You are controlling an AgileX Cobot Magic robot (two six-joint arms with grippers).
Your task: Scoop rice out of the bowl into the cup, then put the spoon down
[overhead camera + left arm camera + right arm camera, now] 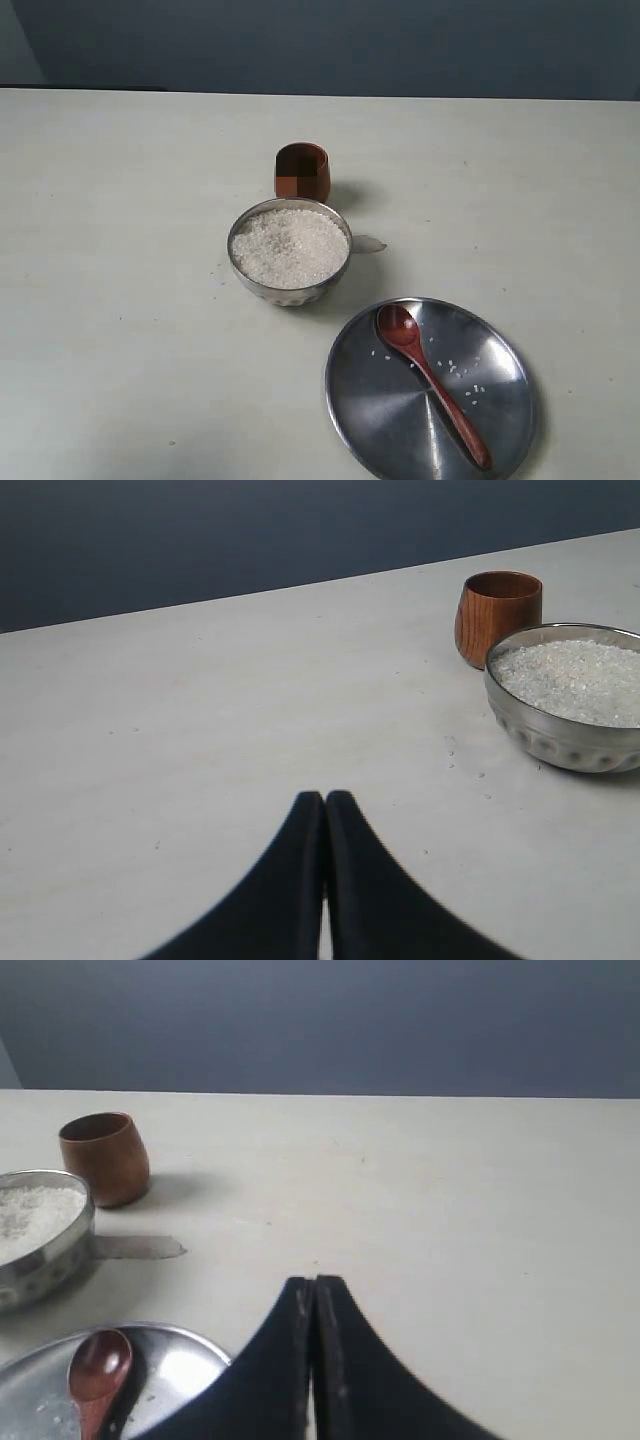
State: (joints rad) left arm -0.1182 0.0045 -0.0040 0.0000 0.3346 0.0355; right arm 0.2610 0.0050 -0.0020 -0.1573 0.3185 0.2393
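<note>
**A:** Where's the slim glossy reddish-brown spoon (430,380) with the oval head?

**B:** It lies flat on the large shallow steel plate (500,400), head towards the bowl, handle running to the plate's near rim. Nothing is holding it. A few loose white grains (455,368) lie scattered on the plate beside it.

**A:** And the rice?

**B:** The small white uncooked rice (290,247) fills the small deep shiny steel bowl (290,295) almost to the rim. The bowl stands just beyond the plate. The small reddish-brown lacquered cup (302,172) stands upright just behind the bowl.

**A:** Anything in the cup?

**B:** I can't tell. Its inside is dark in every view.

**A:** The arms?

**B:** Neither shows in the exterior view. The left gripper (325,805) hangs over the bare pale table (120,250), well apart from the bowl, its black fingers pressed together on nothing. The right gripper (315,1285) is the same, tips together and empty, near the plate's edge.

**A:** So how far along?

**B:** Hard to say. The brimming bowl suggests little or nothing has been scooped, so picking up the spoon, scooping and pouring would all be left. The stray grains could mean otherwise, and the spoon is already set down.
</note>
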